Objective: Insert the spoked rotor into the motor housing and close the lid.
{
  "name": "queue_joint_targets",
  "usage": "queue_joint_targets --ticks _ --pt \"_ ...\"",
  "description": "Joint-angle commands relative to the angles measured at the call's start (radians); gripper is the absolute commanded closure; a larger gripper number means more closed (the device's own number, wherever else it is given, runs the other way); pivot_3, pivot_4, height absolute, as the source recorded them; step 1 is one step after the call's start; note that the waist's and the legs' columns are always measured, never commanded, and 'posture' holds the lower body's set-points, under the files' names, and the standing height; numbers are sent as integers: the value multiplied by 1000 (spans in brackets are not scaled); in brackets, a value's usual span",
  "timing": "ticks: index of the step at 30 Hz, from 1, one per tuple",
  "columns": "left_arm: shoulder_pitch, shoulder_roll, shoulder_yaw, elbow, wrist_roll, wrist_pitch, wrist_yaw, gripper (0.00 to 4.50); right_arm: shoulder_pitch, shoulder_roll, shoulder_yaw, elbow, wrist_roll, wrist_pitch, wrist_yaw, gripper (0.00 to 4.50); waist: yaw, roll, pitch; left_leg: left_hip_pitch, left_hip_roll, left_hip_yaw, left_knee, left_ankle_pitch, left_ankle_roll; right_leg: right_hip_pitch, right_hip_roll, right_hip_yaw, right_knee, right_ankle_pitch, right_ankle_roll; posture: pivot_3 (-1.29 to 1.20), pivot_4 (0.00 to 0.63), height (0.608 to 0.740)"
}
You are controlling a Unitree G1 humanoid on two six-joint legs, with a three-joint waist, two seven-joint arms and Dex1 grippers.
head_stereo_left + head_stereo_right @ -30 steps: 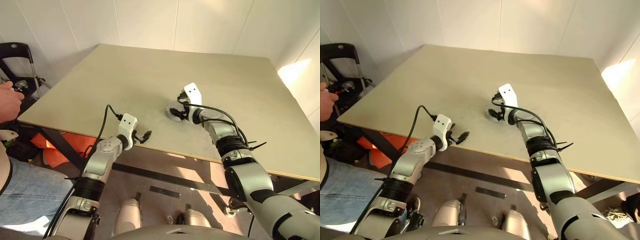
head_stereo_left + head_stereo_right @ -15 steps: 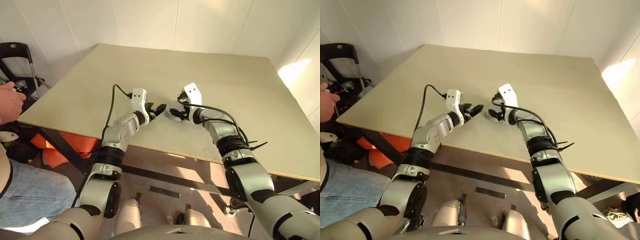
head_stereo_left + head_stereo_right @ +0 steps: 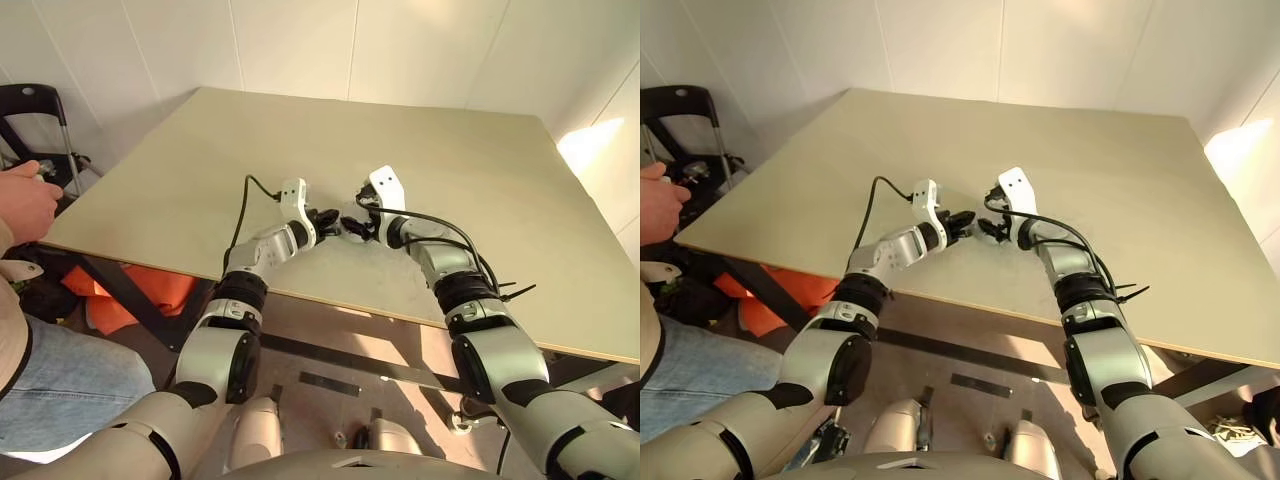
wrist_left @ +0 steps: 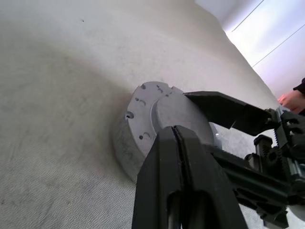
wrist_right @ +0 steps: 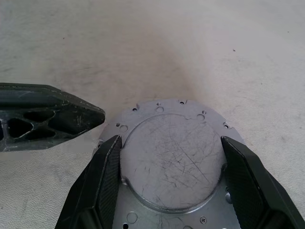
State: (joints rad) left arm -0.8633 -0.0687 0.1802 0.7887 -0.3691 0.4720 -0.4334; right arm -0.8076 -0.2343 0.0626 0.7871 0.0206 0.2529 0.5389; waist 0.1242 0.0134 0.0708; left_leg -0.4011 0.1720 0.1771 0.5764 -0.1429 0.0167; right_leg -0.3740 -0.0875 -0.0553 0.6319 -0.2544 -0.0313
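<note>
Left arm reaching forward and inward, left gripper (image 3: 328,218) with fingers (image 4: 181,167) pressed flat together; right arm reaching forward and inward, right gripper (image 5: 169,157) with fingers spread wide, the two grippers nearly meeting.

A round grey metal motor housing (image 5: 171,157), closed by a flat lid (image 4: 178,114) with a scratched raised centre and small holes around its rim, is seen lying flat on the beige table near the middle of the head views, with no rotor seen.
</note>
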Motion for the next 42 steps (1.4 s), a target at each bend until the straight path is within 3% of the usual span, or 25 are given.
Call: queue_joint_targets --ticks 1,7,12,23,34,38,42 --pt "-76 -7 38 55 -22 -52 10 4476 12 -16 4 18 -22 27 -23 1341 0 0 0 0 0 0 0 0 0 1 0 0 -1 0 0 0 0 740" --pt "-183 -18 61 323 35 -107 156 4476 6 -14 4 14 -22 29 -28 1341 0 0 0 7 -1 0 -7 0 0 8 0 -1 -14 4 3 0 0 740" --pt "-225 -27 107 426 20 -98 175 4476 8 -13 3 4 -21 31 -28 1341 2 -1 0 9 -1 0 -10 0 0 10 0 -1 -15 5 4 0 0 740" --pt "-247 -32 130 471 38 -115 172 4476 14 -24 -8 -21 -13 47 -34 1341 3 -1 0 18 -2 0 -16 0 0 20 0 -2 -25 2 7 0 0 740" --pt "-249 -42 126 465 49 -115 122 4476 67 -30 -34 -220 71 138 78 1341 10 -2 1 13 -2 0 -17 -1 1 17 0 -2 -27 5 3 0 0 740" --pt "-251 -44 126 460 49 -114 98 4500 76 -32 -31 -241 51 125 54 33 10 -2 1 4 -2 1 -14 -3 6 9 0 -2 -27 4 3 0 0 740" --pt "-250 -45 123 458 51 -109 82 4500 75 -34 -27 -243 36 111 30 33 9 -1 1 -2 -2 1 -11 -5 10 5 -1 -3 -26 4 3 0 0 740"
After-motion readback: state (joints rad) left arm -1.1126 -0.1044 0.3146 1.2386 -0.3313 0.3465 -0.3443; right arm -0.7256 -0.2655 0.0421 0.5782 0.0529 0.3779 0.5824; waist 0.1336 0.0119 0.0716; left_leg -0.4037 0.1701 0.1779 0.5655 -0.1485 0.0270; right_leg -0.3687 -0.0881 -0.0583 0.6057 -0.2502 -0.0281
